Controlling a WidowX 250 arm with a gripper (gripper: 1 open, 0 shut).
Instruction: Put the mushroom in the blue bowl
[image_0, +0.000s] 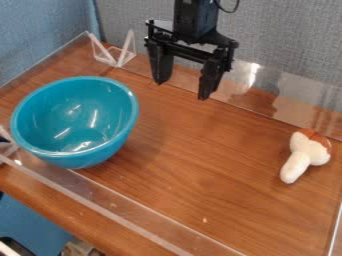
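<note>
Nearest, the blue bowl (75, 121) is sitting empty at the bench's (201, 160) left. Well apart, the mushroom (303, 157) is lying by the right edge. Spread wide, the pincer (186, 72) is hanging empty behind them, so grasping and carrying seem undone.

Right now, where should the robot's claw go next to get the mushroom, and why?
Probably over to the right and toward the table's front, until the gripper hangs above the mushroom. Its jaws are open and empty, pointing down near the back of the table, and the mushroom lies far from the blue bowl.
</note>
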